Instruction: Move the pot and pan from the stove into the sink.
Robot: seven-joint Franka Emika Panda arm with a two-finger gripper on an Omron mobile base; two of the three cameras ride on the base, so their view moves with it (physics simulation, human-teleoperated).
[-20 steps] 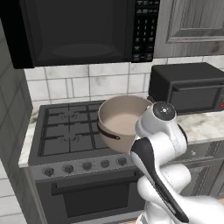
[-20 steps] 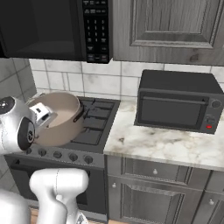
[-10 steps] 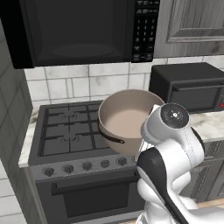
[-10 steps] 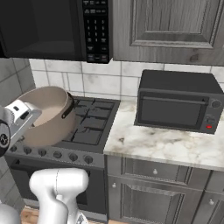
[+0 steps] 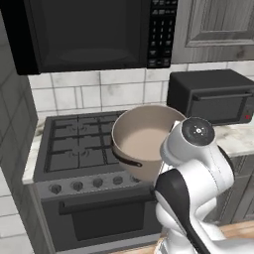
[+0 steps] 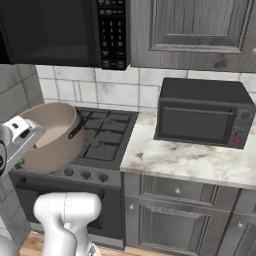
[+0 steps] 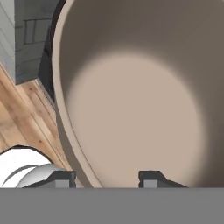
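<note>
We are carrying the pot (image 5: 149,141). In the hand view our jaws sit one on each side of its wall at 6 o'clock, one tip outside the rim and one tip inside, so they are closed on the pot's rim. The pot hangs tipped in the air over the front edge of the stove (image 5: 79,149), out past the row of knobs, with its open mouth leaning toward us. In the right base view it is at 9 o'clock, in front of the stove's left side, with the white hand (image 6: 20,135) at its near rim. The wooden floor (image 7: 26,113) shows under the pot at 8 o'clock in the hand view.

So the step in hand is the first carry: the pot is off the grates and on its way. We cannot see the sink or the pan (they may be off to one side). The toaster oven (image 6: 202,112) sits on the marble worktop (image 6: 185,160) at 3 o'clock.

Next we think the base must drive to the sink while we hold the big pot steady.
</note>
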